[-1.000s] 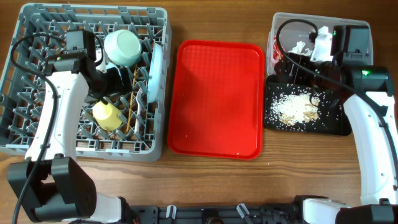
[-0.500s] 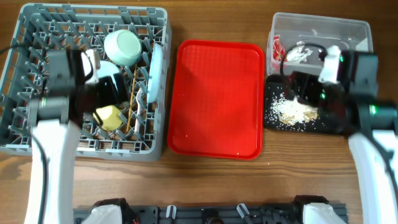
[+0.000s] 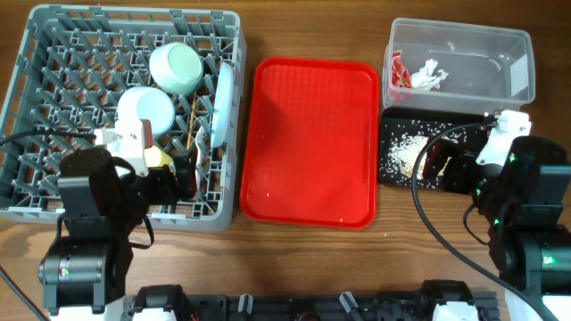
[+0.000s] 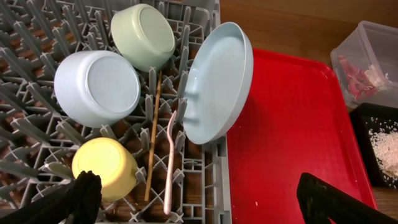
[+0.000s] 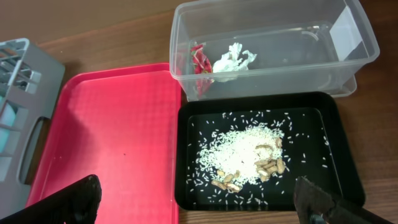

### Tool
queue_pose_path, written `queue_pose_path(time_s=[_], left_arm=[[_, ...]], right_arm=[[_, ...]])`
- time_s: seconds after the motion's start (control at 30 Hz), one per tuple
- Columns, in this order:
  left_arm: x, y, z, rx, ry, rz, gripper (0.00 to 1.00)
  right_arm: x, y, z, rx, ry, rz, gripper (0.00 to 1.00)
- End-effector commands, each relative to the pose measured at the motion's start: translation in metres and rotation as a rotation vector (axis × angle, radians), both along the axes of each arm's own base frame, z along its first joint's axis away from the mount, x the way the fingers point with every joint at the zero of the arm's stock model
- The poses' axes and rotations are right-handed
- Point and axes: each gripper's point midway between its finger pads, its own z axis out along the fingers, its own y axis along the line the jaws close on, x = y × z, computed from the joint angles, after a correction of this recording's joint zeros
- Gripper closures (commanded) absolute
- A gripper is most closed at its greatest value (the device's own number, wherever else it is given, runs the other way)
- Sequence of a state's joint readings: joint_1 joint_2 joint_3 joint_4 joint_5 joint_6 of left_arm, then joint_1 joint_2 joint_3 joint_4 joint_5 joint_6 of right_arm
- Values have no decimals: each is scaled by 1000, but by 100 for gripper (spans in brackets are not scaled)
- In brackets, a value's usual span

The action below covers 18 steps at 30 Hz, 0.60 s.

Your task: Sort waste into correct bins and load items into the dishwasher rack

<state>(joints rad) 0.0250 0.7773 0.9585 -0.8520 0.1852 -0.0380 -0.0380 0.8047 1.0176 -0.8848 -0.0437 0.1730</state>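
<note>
Sorting and loading both look finished, judging by how things lie. The left claw [image 4: 196, 186] hangs wide open and holds nothing above the near right corner of the dishwasher rack [image 4: 37, 43], and every dish is already among the pegs. Ahead of that claw, between its fingers, the round plate [image 4: 217, 81] stands on edge against the rack's right wall. The fork [image 4: 169, 162] and the chopstick [image 4: 153, 137] lie side by side just ahead of the claw. The yellow cup [image 4: 104, 167] sits just beside its left finger, with the pale blue bowl [image 4: 97, 87] beyond the cup and the pale green bowl [image 4: 142, 28] farthest off, both bowls upside down. The right claw [image 5: 196, 190] is likewise spread to full width and empty, poised over the near edge of the black tray [image 5: 339, 124]. The rice scraps [image 5: 239, 152] lie heaped in that tray just ahead of the claw, between its fingers. Right behind the tray, the clear tub [image 5: 354, 43] holds the wrapper [image 5: 198, 59] and the tissue [image 5: 233, 60] at the end nearer the claw's left finger. The red serving tray [image 3: 312, 143], between the two claws, shows nothing on it. So the next move probably calls for no grasp at all, only lifting both arms away without clipping the plate's rim or the tub wall. The bench [image 3: 294, 267] is brown wood with a visible grain, and nothing of the room beyond it shows
</note>
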Motion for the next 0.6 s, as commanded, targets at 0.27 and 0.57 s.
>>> queue_pose_path(time_s=[0.27,0.57], left_arm=[[-2,-4,-3,8,3,-32,0],[-2,-4,-3,8,3,-32,0]], right_arm=[[15,-4,-32,-21,126,-5,0],[30,5,-66,28,251,28,0]])
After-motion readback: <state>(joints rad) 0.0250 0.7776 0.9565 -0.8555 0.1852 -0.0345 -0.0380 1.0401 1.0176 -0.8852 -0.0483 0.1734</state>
